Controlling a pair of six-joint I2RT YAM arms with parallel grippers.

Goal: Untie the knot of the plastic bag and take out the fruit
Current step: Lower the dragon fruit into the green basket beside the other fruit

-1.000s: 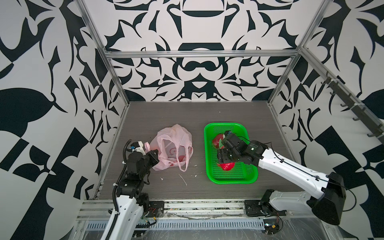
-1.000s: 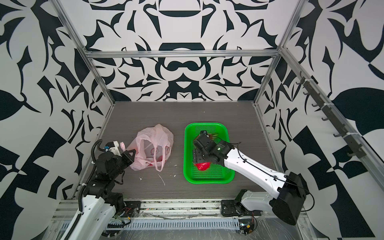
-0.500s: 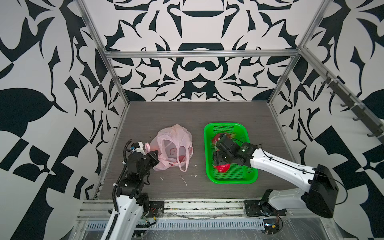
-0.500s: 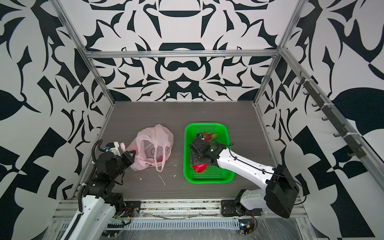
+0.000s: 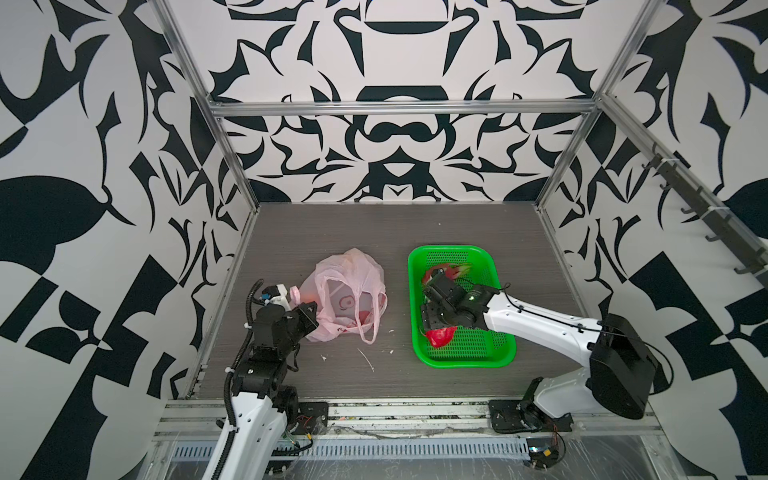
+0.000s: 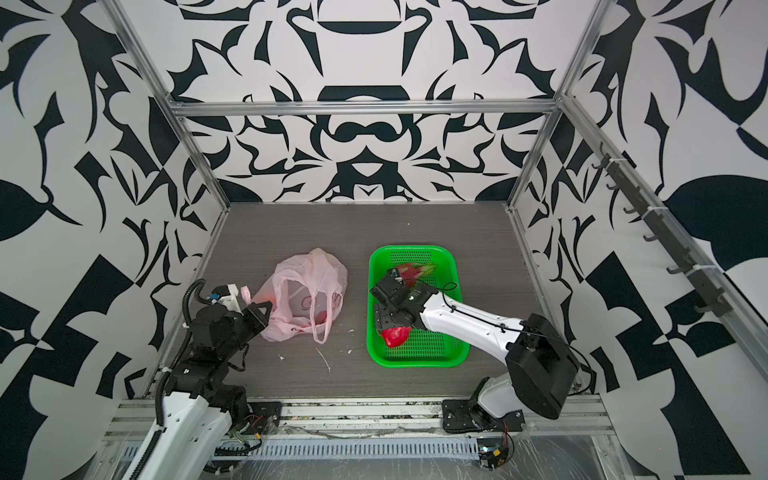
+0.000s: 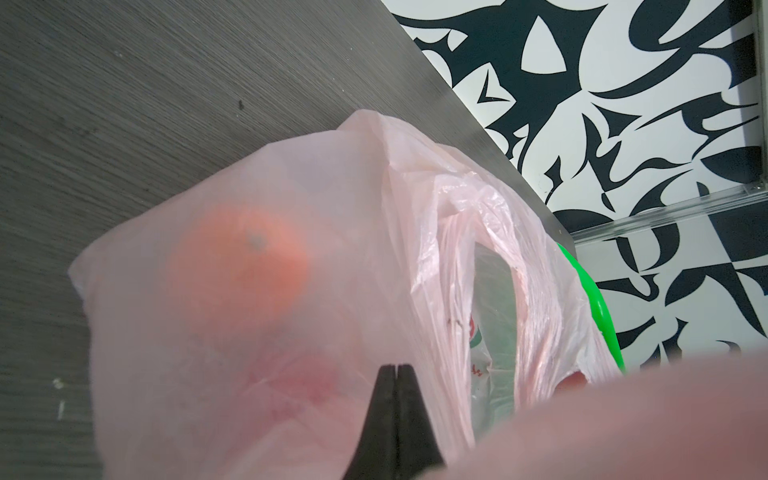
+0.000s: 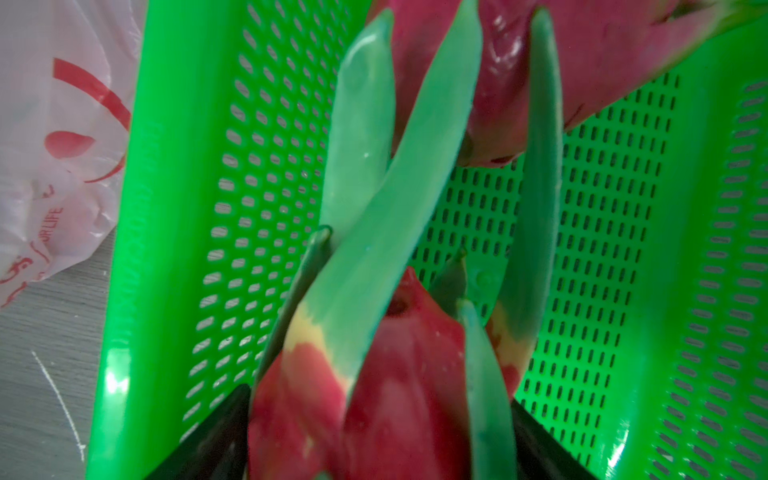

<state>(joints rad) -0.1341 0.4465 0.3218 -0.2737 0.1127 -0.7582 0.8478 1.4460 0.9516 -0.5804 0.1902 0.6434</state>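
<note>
R claw (image 5: 437, 331) shifted left; dragon fruit (image 8: 399, 395) btwn jaws.

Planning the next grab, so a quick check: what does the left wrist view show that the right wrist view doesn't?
Only the left wrist view: an orange seen through the plastic bag, and the left gripper shut on its film. Only the right wrist view: a dragon fruit clamped in the right gripper inside the green basket, with a second dragon fruit beyond it. Both: the pink bag, the basket and the grey table.
</note>
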